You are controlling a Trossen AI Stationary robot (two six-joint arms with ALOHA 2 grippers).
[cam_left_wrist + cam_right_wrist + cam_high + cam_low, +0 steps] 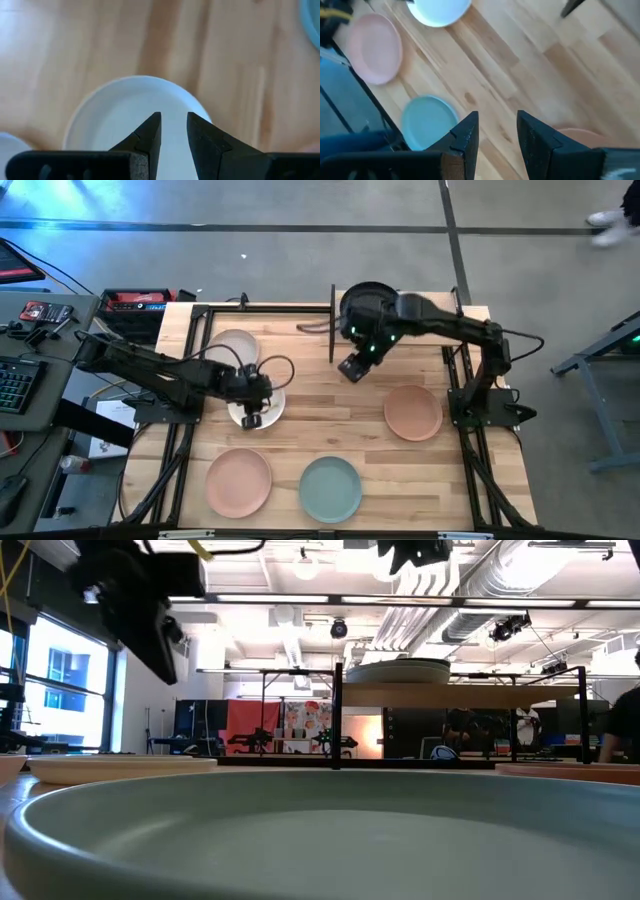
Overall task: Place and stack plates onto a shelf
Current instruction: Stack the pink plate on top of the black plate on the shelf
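Several plates lie flat on the wooden table: a white plate [275,405], a cream plate [232,345], a pink plate [239,480], a green plate [330,487] and a salmon plate [413,412]. A dark plate [362,292] rests on the shelf [460,695] at the far edge, partly hidden by my right arm. My left gripper [173,116] is open and points down over the white plate [125,110], with nothing between its fingers. My right gripper [497,116] is open above bare wood, between the shelf and the salmon plate [575,132].
The shelf's black posts [332,325] stand at the far middle of the table. Black frame rails [180,450] run along both table sides. In the low view the green plate's rim [300,830] fills the foreground. A person's feet [610,225] show beyond the table.
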